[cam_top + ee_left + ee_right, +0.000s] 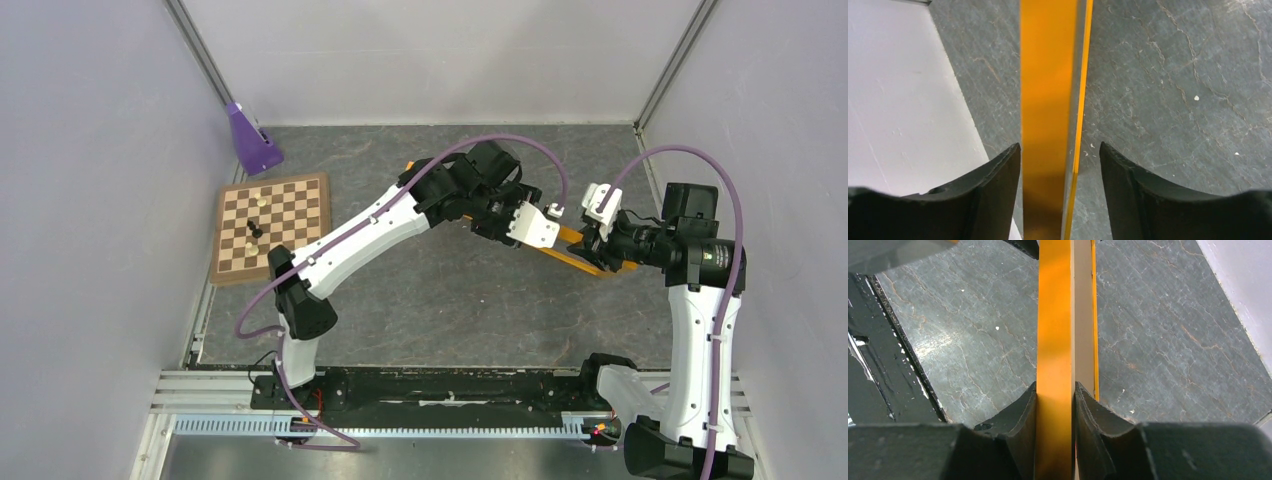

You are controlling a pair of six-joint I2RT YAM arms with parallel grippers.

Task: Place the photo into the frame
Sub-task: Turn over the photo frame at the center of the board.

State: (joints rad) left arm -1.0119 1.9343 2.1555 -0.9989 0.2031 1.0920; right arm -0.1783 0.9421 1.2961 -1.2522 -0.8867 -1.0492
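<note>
**Item 1.** Purple wedge-shaped object (252, 143): stood at the far left corner of the bench (450, 300), well apart from the work. No part in the task is judged for it

**Item 2.** Chessboard (272, 226): laid flat near the left wall, with a few chess pieces (255, 229) carried on it. It is set aside from both tools

**Item 3.** Left tool (1060, 150): released. The jaws are set astride a rail of the frame. Bare bench is seen between the rail and one jaw, and the other jaw lies just beside the rail; whether it touches cannot be told. A second hold is judged to be in preparation, so that the long frame is steadied at two points

**Item 4.** Frame (572, 256): light orange wood, turned up on edge right of centre and run diagonally from far left to near right. It is largely hidden under the left arm in the top view. Whether its lower rail rests on the bench cannot be told. Brown backing is seen against the rail in the right wrist view. The edge-up pose is judged to let the thin rail be pinched

**Item 5.** Photo: not made out in any view. Whether it is already inside the frame cannot be told

**Item 6.** Right tool (1055, 387): clenched on the frame's rail, both pads pressed to it. The frame is judged to be carried mainly here
</note>
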